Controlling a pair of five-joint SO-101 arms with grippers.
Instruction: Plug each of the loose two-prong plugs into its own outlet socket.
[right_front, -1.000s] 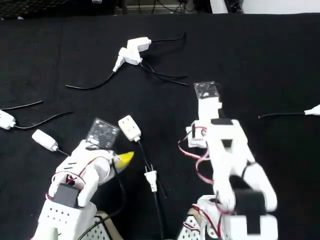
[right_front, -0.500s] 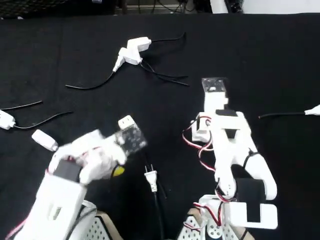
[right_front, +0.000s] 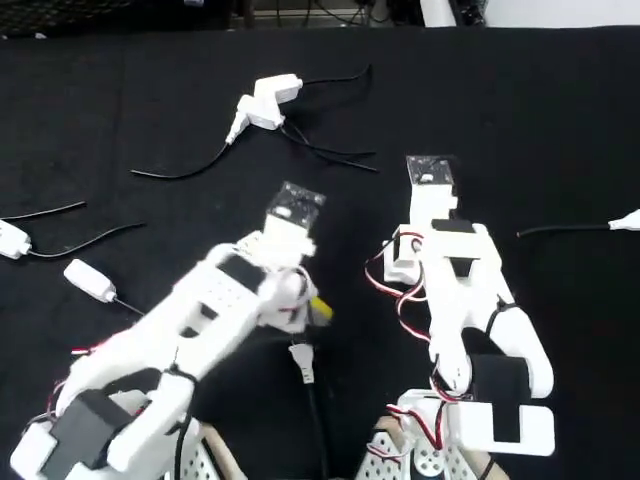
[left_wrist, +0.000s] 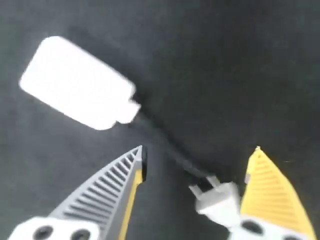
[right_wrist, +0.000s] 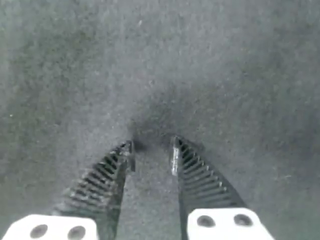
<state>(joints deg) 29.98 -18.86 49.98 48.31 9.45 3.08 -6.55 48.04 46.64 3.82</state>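
White blocks (right_front: 90, 281) are lying apart on the tabletop's (right_front: 520, 120) left. Left claw (left_wrist: 199, 148), spread, is hovering over a socket (left_wrist: 75, 82) and its loose plug (left_wrist: 217, 200), not yet joined. Far pair (right_front: 262, 103) may be joined; I cannot tell. Right claw (right_wrist: 152, 141), slightly parted, is gripping nothing. Edge piece (right_front: 628, 220) is waiting at right, so most plugging seems left.

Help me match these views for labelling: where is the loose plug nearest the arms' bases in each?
High: plug on the cloth, low in the middle.
Left wrist: plug inside the left tool, beside its yellow finger.
Right wrist: right tool over black cloth.
Shared landmark: that yellow finger, just above the plug in the high view.
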